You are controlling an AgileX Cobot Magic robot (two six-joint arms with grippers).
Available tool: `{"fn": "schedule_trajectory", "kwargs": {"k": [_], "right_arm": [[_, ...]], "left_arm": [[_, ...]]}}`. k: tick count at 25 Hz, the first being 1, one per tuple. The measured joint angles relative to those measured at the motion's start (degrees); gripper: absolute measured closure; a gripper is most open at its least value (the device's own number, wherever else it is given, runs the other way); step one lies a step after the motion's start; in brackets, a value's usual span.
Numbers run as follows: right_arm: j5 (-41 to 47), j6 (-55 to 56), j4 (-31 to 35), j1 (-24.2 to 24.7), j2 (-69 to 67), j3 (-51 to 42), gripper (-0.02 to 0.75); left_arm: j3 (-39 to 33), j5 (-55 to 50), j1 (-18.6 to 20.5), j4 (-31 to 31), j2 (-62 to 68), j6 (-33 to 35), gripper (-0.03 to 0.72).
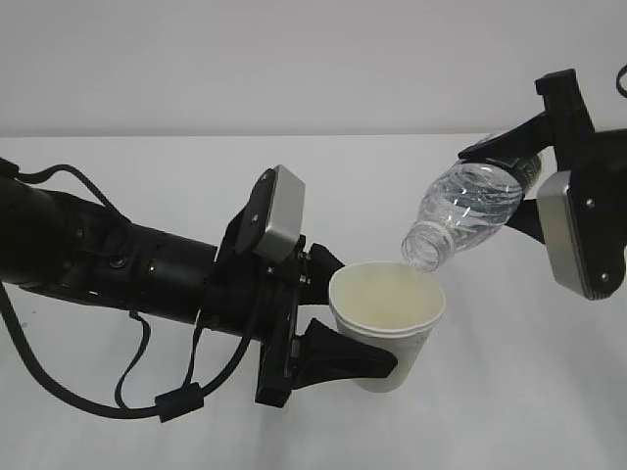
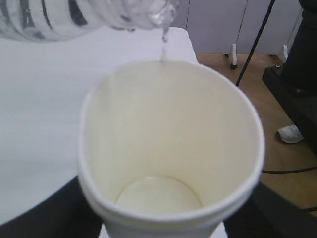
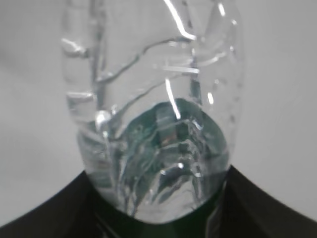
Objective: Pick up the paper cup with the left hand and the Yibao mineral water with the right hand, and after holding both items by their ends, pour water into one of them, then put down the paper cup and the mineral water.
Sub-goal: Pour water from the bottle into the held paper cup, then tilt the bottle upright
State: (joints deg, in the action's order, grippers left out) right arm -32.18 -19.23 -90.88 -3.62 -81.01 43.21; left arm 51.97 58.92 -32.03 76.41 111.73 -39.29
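My left gripper (image 1: pixel 338 313) is shut on the white paper cup (image 1: pixel 387 323) and holds it upright above the table. In the left wrist view the cup (image 2: pixel 168 148) fills the frame, squeezed to an oval, with a little water at its bottom. My right gripper (image 1: pixel 524 186) is shut on the base end of the clear Yibao mineral water bottle (image 1: pixel 470 211). The bottle is tilted mouth-down over the cup's far rim. A thin drip of water (image 2: pixel 164 42) falls from the bottle mouth (image 2: pixel 158 15). The bottle (image 3: pixel 153 114) fills the right wrist view.
The white table (image 1: pixel 147 196) runs under both arms. In the left wrist view the table's edge gives way to a wooden floor (image 2: pixel 233 64) with black cables and a dark stand (image 2: pixel 297 84) at the right.
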Motion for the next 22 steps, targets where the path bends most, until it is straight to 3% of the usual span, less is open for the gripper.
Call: {"fn": "schedule_trajectory", "kwargs": {"k": [22], "right_arm": [[0.1,0.0,-1.71,-0.85,0.0,0.0,0.302]], "left_arm": [[0.0,-1.15,0.0,1.27,0.0,1.88,0.214]]}}
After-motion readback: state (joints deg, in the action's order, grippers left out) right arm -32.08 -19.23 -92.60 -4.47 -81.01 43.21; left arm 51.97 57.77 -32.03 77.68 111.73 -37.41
